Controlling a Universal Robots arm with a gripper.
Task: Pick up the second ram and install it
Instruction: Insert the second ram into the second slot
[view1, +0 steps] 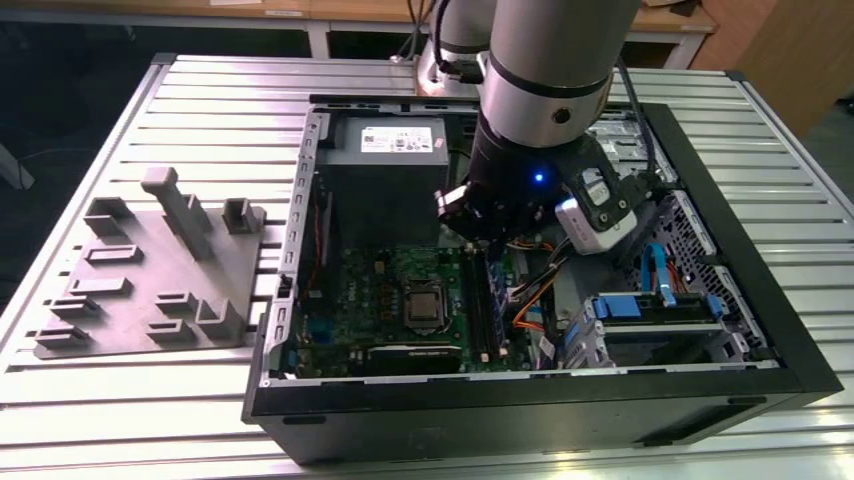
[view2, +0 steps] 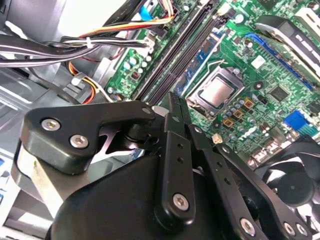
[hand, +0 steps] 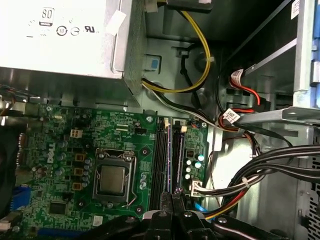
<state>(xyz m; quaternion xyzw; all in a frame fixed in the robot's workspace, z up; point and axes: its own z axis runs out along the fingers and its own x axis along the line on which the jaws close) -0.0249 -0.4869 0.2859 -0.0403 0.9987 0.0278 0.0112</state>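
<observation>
The main risk is judged to be misalignment: if the second ram (hand: 176, 159) is pressed while tilted or off its groove in the memory slots (hand: 160, 160), the board or the slot latches could be strained, and the motherboard (hand: 65, 145) flexed. The cable bundle (hand: 260, 170) lies near the slots and could be snagged by the arm. The gripper (view1: 474, 238) is seen low inside the computer case (view1: 534, 385) on the tabletop (view1: 200, 100), its fingers drawn together and, as far as can be judged, pinching the board's upper edge. The ram is seen edge-on in the first wrist view as a thin, long, dark strip, standing upright along the slots beside the processor socket (hand: 112, 180); whether it is fully seated cannot be told.
</observation>
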